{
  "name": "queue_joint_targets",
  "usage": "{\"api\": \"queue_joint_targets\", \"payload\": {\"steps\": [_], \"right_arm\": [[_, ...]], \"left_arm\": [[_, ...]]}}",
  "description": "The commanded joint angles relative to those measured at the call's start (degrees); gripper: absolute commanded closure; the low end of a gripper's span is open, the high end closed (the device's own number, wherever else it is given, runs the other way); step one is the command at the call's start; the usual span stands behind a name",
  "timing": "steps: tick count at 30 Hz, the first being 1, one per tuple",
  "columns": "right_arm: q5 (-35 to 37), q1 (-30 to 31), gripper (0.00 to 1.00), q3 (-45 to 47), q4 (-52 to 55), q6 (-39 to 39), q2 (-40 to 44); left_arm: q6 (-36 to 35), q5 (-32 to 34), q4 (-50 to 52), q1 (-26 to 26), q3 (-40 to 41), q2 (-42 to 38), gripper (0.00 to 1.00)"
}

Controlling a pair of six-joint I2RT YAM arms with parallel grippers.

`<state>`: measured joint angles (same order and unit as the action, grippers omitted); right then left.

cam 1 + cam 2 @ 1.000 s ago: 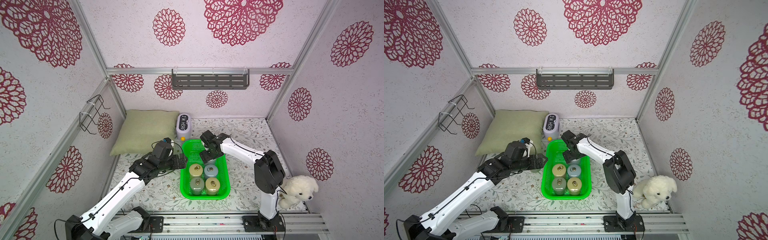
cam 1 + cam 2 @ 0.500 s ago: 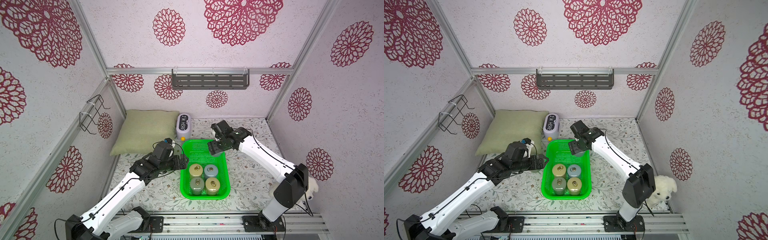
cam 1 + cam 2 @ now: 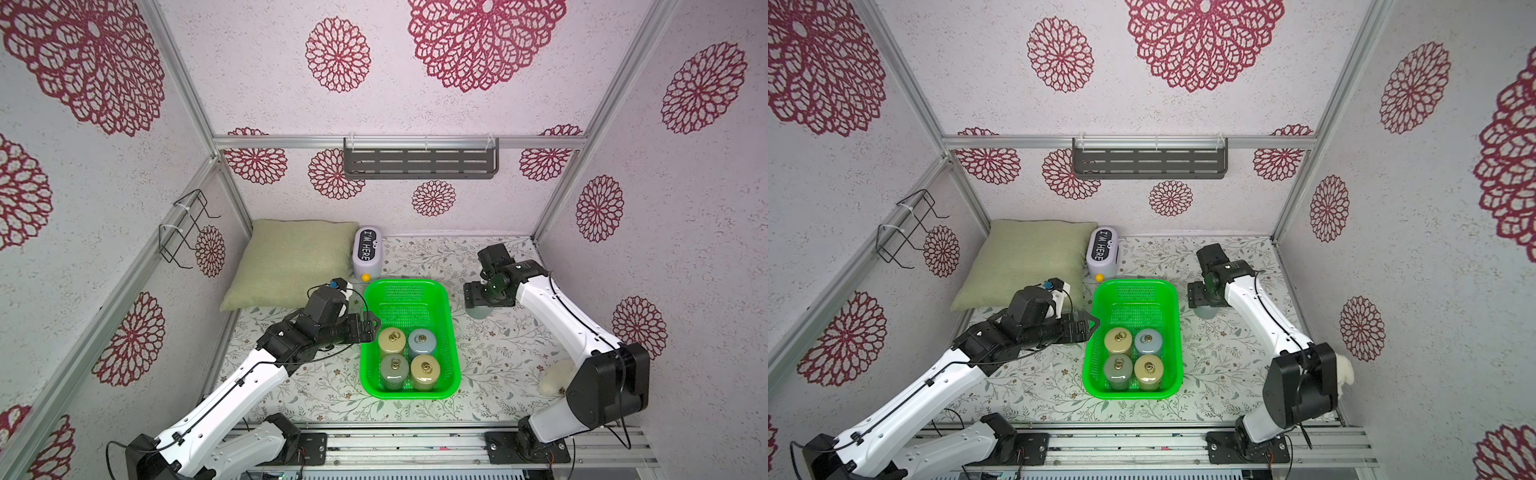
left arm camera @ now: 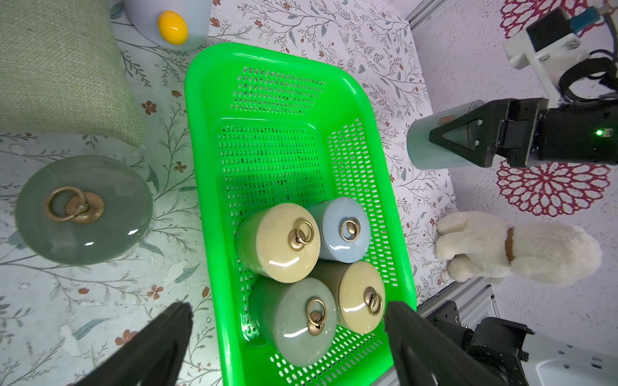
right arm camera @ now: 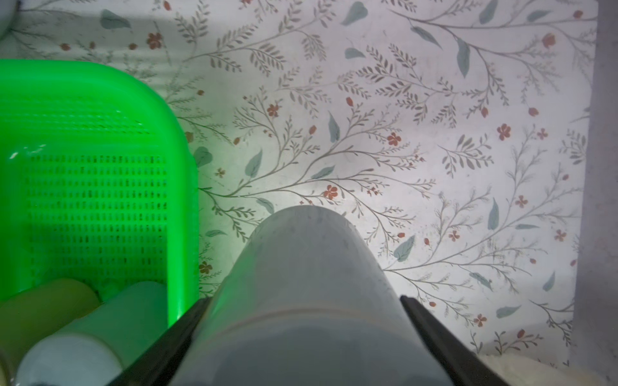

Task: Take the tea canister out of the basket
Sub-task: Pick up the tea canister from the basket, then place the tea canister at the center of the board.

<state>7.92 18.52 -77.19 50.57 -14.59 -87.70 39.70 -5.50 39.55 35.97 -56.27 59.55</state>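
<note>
While the right jaws grip it by the top, the pale canister (image 3: 481,313) is outside the basket (image 3: 405,307). It sits just right of the basket's upper right corner in both top views, over the floral worktop (image 3: 498,353). Whether its base touches the worktop cannot be told. Right wrist view: pale canister (image 5: 311,267) between the two black jaws, one pressed to each side, basket (image 5: 100,117) close beside it.

Right arm (image 3: 552,316): reaches from the lower right of the frame up and left to the pale canister.

Left jaws: spread wide, empty, at the basket's left rim in both top views. Left wrist view: fingers (image 4: 160,344) far apart, the near end of the basket between them.

Basket contents, lower half of the basket in a top view: two beige canisters (image 3: 392,338), blue canister (image 3: 422,341), green canister (image 3: 394,369). All upright, packed two by two, lids with brass rings.

Loose item: grey-green canister (image 4: 83,210), upright on the worktop outside the basket, near the pillow (image 3: 291,257), on the side away from the pale canister.

Other stock:
- White box (image 3: 365,253) lettered "I'M HERE", just above the basket in the frame.
- Plush toy (image 3: 555,376) at the lower right, mostly behind the right arm.
- Grey shelf (image 3: 419,162) on the back wall.
</note>
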Motion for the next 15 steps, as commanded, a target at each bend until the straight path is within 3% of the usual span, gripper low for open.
{"api": "queue_joint_targets", "payload": {"steps": [1,15], "right_arm": [[0.8,-0.2,0.29,-1.2,-4.3,-0.5,-1.1],[0.3,-2.2,0.29,-3.0,-9.9,-2.0,-13.2]], "left_arm": [[0.2,0.2,-1.6,0.6,0.6,-0.9,0.03],[0.2,1.8,-1.4,0.8,0.9,-1.3,0.03]]}}
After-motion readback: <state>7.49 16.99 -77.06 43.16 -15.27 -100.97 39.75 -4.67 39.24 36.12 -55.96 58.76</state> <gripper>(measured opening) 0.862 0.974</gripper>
